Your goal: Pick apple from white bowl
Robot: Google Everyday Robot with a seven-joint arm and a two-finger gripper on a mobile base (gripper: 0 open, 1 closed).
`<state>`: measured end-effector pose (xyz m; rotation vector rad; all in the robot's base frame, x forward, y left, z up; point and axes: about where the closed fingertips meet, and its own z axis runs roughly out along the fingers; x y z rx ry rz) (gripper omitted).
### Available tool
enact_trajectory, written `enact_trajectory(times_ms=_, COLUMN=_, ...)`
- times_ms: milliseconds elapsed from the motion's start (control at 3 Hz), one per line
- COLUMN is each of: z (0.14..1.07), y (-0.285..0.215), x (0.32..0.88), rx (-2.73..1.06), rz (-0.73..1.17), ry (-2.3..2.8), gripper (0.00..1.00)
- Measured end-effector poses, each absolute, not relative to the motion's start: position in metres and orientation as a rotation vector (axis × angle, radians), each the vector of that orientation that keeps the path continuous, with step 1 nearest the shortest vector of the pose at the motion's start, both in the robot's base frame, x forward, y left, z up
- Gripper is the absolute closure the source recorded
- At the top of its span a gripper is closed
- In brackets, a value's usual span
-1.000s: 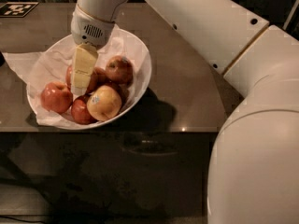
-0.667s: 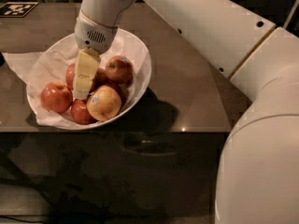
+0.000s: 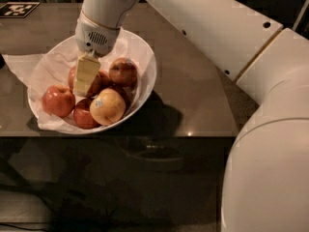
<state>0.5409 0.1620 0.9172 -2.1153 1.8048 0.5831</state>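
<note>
tool (image 3: pixel 83 92) at apple (image 3: pixel 102 79), in white bowl (image 3: pixel 146 64)

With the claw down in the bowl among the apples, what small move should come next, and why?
Probably keep closing the claw on the apple partly hidden behind it in the white bowl. The claw sits at that apple's top, neighbouring apples crowd close, and no apple appears lifted yet, so closing further seems right.
</note>
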Motion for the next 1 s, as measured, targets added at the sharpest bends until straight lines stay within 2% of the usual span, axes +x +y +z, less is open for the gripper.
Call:
enact_trajectory(times_ms=667, z=0.9172, y=0.1623, x=0.5409, rx=-2.115, rz=0.583, ry=1.804, gripper=0.89)
enact_trajectory(times_ms=1000, z=0.9175, y=0.1628, x=0.541, rx=-2.115, rz=0.584, ry=1.803, gripper=1.0)
